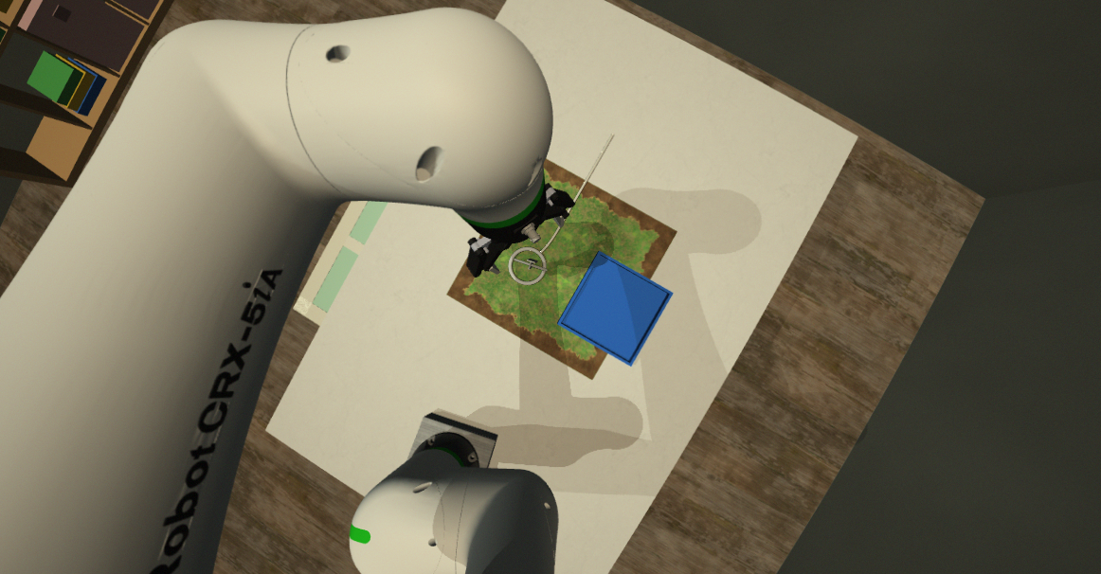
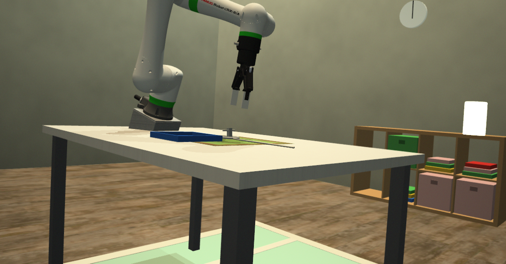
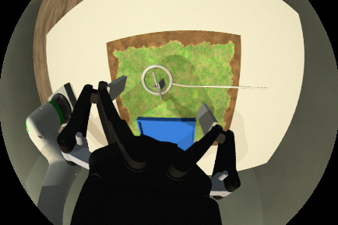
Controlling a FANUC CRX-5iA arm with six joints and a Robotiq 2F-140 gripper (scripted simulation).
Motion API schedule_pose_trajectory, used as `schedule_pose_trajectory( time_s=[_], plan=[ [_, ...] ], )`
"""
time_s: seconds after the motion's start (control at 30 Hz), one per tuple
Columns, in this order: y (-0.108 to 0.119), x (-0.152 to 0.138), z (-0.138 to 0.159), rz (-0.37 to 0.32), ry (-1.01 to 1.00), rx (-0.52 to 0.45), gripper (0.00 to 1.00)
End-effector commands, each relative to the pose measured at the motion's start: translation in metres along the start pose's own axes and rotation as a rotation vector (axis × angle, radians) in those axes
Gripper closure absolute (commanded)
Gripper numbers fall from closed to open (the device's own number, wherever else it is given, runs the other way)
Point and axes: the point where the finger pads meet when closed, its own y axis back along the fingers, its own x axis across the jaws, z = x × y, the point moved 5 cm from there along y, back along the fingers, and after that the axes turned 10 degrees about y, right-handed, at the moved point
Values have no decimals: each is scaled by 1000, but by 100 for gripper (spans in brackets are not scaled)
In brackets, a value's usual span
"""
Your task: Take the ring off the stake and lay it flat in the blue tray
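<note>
above ring (image 1: pixel 528 265) on stake (image 2: pixel 229 132), gripper (image 2: pixel 240 101) wide, holding nothing; blue tray (image 1: pixel 614 307) beside; rod (image 2: pixel 268 143) trailing.

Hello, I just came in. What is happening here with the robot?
One arm holds its open, empty claw high above the ring, which lies around the stake on a grass mat. The blue tray beside it holds nothing yet. No grasp has begun.
</note>
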Motion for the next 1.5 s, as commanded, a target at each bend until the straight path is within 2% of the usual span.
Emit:
schedule_pose_trajectory(
  time_s=[0.0,0.1,0.17,0.27,0.43,0.67,0.7,1.47],
  plan=[
    [-8,-8,7,41,201,28,0],
    [-12,-11,10,54,269,31,0],
    [-18,-17,14,78,385,36,0],
    [-18,-17,14,78,385,36,0],
    [-27,-25,20,114,559,38,0],
    [-30,-27,22,123,600,37,0],
    [-30,-27,22,123,600,37,90],
    [-30,-27,22,123,600,37,90]
  ],
)
